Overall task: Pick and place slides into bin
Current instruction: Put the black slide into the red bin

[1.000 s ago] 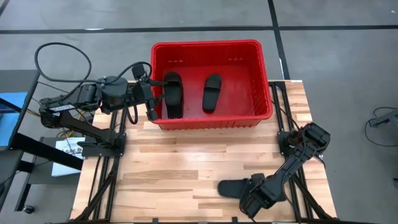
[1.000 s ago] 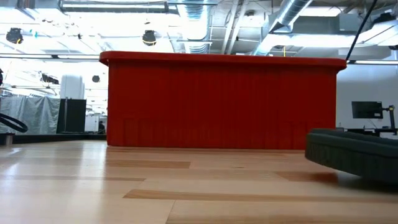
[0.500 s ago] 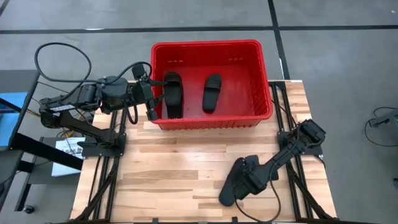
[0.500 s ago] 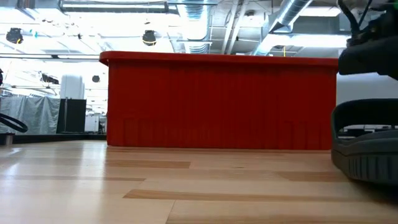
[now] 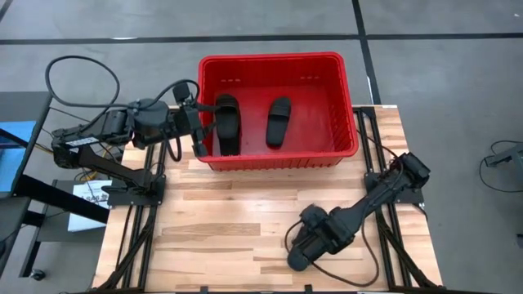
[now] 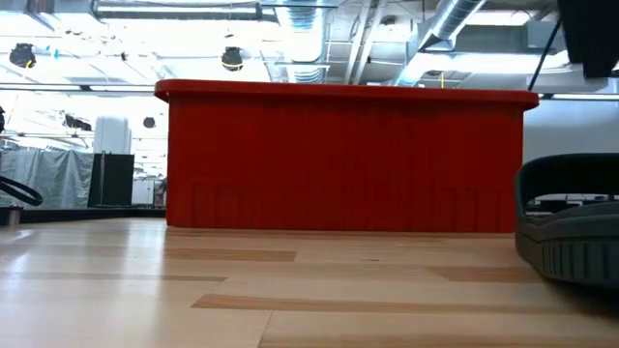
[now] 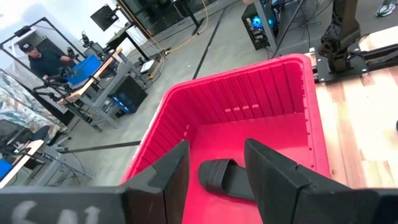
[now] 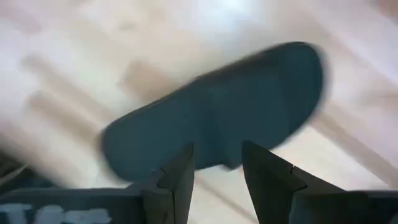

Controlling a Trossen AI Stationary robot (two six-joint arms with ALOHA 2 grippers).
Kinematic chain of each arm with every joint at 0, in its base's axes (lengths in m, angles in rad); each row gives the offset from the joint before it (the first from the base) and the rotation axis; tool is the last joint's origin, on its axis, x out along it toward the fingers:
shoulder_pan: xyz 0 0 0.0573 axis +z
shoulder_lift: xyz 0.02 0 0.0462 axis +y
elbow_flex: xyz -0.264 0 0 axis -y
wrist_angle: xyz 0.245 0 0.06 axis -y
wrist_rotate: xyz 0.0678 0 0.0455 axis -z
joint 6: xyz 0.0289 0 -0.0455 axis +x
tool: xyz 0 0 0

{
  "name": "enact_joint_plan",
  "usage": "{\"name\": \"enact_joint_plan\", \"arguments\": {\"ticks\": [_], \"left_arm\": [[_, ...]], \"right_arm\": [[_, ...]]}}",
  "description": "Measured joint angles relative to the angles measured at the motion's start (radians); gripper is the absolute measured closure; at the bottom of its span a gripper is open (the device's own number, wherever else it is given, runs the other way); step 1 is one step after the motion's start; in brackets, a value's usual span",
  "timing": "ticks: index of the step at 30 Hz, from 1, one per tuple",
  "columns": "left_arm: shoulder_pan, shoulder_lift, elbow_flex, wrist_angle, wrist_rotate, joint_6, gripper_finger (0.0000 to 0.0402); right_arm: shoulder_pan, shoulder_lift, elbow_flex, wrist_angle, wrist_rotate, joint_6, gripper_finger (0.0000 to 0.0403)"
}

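Observation:
The red bin stands at the table's far edge, with two black slides lying flat on its floor. My left gripper hangs open at the bin's left wall. Its wrist view looks into the bin at one slide. A third slide is near the table's near edge, right of centre, under my right gripper, which is part open and does not hold it. The low view shows this slide end-on at the right. My right gripper comes from above, pointing down, with its fingers well above the slide. The sole rests on the tabletop.
Bare wooden tabletop lies between the bin and the near edge. Black arm frames run along the table's left and right sides. Far beyond the table, a person sits at a workbench.
My right gripper has gone up and toward the table's left edge, rolling about its own axis. The slide below it has swung from lying along the table's width to slanting near-to-far, its end now facing the low camera.

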Motion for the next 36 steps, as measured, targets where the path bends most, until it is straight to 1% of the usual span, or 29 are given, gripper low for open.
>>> {"name": "enact_joint_plan", "arguments": {"ticks": [3,11,13,20,24,28,33,35,36], "left_arm": [[0.011,0.0,0.0,0.0,0.0,0.0,0.0256],[0.019,0.0,0.0,0.0,0.002,0.001,0.0256],[0.019,0.0,0.0,0.0,0.006,0.001,0.0256],[0.019,0.0,0.0,0.0,0.007,0.002,0.0256],[0.019,0.0,0.0,0.0,0.007,0.002,0.0256],[0.019,0.0,0.0,0.0,0.007,0.002,0.0256],[0.019,0.0,0.0,0.0,0.008,0.003,0.0256],[0.019,-0.001,0.0,0.0,0.008,0.003,0.0256],[0.019,0.0,0.0,-0.001,0.008,0.003,0.0256]], "right_arm": [[0.012,0.009,0.019,0.067,-0.004,-0.079,0.0276],[0.017,0.009,0.019,0.043,-0.016,-0.128,0.0272],[0.012,0.02,0.02,0.042,-0.031,-0.164,0.0267],[-0.008,0.108,0.022,0.045,-0.169,-0.282,0.024],[-0.01,0.151,0.022,0.024,-0.186,-0.281,0.0227],[-0.01,0.18,0.022,-0.005,-0.185,-0.279,0.0223],[-0.029,0.22,0.023,-0.047,-0.185,-0.272,0.0233],[-0.038,0.237,0.029,-0.047,-0.187,-0.272,0.0252],[-0.038,0.244,0.028,-0.047,-0.185,-0.281,0.0271]]}}
